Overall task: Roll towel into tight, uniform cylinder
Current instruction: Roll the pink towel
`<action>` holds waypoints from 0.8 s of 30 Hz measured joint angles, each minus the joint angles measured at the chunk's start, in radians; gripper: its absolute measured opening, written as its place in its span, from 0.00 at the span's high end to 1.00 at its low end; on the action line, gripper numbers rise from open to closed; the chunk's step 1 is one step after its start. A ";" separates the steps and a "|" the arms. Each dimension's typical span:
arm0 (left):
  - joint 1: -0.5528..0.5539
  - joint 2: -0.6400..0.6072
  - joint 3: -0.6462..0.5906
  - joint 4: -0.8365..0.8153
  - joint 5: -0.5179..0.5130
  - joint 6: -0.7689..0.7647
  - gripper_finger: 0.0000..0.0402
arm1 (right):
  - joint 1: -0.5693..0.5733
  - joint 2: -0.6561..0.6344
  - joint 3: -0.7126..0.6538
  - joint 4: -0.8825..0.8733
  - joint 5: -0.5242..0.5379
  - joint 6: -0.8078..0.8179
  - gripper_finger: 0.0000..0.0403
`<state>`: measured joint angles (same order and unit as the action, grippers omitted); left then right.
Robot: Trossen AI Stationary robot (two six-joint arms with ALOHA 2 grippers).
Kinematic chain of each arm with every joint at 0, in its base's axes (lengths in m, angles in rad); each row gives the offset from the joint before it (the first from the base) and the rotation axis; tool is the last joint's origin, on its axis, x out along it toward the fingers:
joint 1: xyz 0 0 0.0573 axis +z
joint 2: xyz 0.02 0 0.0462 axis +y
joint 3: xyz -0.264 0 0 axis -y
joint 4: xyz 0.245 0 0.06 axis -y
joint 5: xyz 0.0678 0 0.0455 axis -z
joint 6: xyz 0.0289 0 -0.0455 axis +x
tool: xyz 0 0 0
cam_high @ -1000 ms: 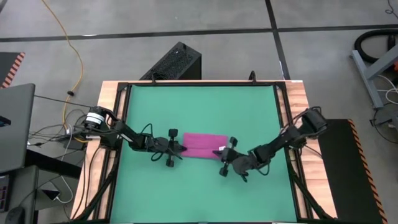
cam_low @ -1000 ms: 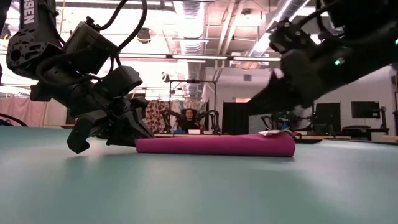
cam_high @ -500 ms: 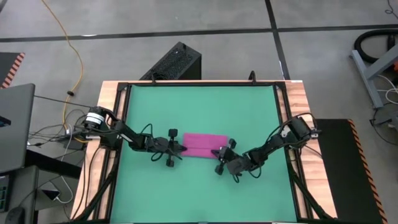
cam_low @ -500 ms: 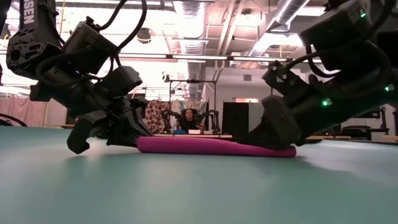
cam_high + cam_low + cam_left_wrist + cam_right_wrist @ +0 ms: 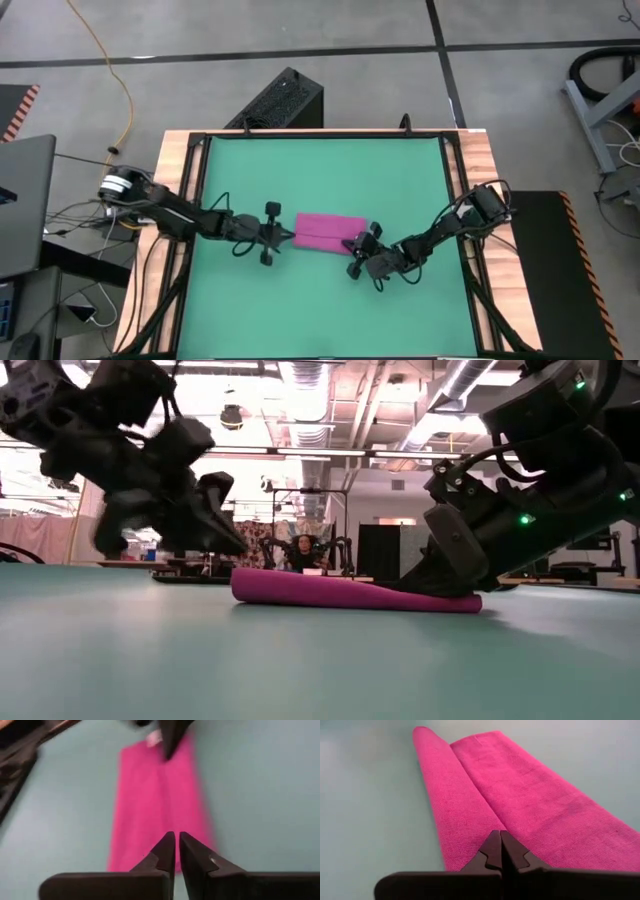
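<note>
The magenta towel [image 5: 330, 231] lies on the green mat [image 5: 330, 165] near the middle. The right wrist view shows it partly rolled: a rolled part [image 5: 445, 800] beside a flat part [image 5: 540, 805]. A pale tag [image 5: 154, 739] shows at its right end. My left gripper [image 5: 288, 236] is shut with nothing between its fingers. It hangs above the towel's left end [image 5: 245, 582] and clear of it. My right gripper [image 5: 353, 243] is shut and rests low on the towel's right end. My right gripper presses its shut fingertips [image 5: 495, 845] down on the towel's right end [image 5: 485, 832], where the rolled part meets the flat part. The fingers slant down from the table's right and lie along the roll. That end [image 5: 440, 600] lies squashed flat on the mat.
A dark frame and wooden rim [image 5: 480, 170] run around the mat. A black box [image 5: 285, 100] stands beyond the far edge. Open mat lies on the near and far sides of the towel. A person [image 5: 300, 550] sits far behind the table.
My right gripper has come down and turned onto the towel's right end, flattening it, then kept still. My left gripper has risen from the mat at the towel's left end and now hangs clear above it. The towel's left end sits slightly farther right.
</note>
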<state>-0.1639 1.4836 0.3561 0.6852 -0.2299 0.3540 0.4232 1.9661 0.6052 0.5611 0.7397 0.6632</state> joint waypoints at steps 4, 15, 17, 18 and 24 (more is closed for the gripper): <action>-0.024 -0.023 0.002 -0.022 0.126 0.044 0.86 | -0.007 0.000 -0.001 0.002 -0.013 0.000 0.98; -0.044 0.039 0.008 0.004 0.093 0.150 0.44 | -0.013 0.000 -0.003 0.014 -0.027 -0.005 0.98; -0.047 0.092 0.020 0.012 0.077 0.150 0.40 | -0.014 0.000 -0.003 0.014 -0.027 -0.005 0.98; -0.047 0.124 0.030 0.016 0.067 0.150 0.39 | -0.014 0.000 -0.003 0.014 -0.027 -0.006 0.98; -0.048 0.268 0.114 0.026 -0.019 0.135 0.38 | -0.020 0.000 -0.003 0.016 -0.041 -0.006 0.98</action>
<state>-0.2115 1.7515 0.4697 0.7109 -0.2491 0.4895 0.4030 1.9663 0.6018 0.5774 0.6983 0.6571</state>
